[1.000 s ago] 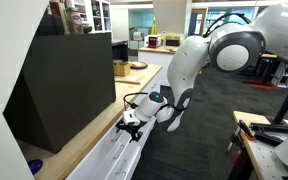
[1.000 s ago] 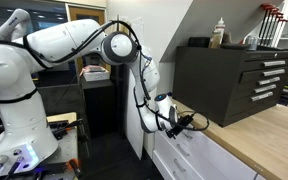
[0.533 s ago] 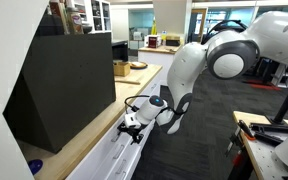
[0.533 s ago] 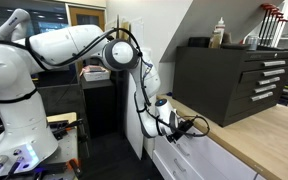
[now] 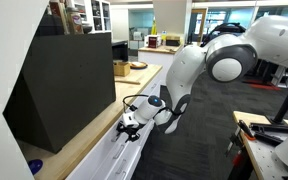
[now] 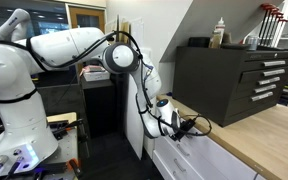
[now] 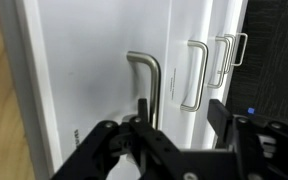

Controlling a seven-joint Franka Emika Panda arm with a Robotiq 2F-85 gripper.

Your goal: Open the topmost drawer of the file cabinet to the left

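Observation:
The file cabinet is a long low white unit with a light wood countertop (image 5: 84,142) (image 6: 269,135). In the wrist view its drawer fronts run vertically. The topmost drawer (image 7: 84,90) lies beside the wood edge, and its silver bar handle (image 7: 154,80) is in the middle of the view. My gripper (image 7: 181,112) is open right at this drawer front. The handle bar sits just inside one finger (image 7: 142,108); the other finger (image 7: 220,115) is to the right of the lower drawer's handle (image 7: 196,75). The gripper shows at the cabinet's top front edge in both exterior views (image 5: 131,125) (image 6: 190,127).
A big black angular box (image 5: 64,85) (image 6: 234,80) stands on the countertop behind the gripper. Lower white drawers with similar handles (image 7: 229,55) lie beside the top one. A small blue object (image 5: 36,166) sits on the counter. A workbench with tools (image 5: 269,135) stands across the dark floor.
The arm's upper joints have shifted slightly. The gripper has stayed at the top drawer's handle, edging a little along the front. The drawer looks unmoved.

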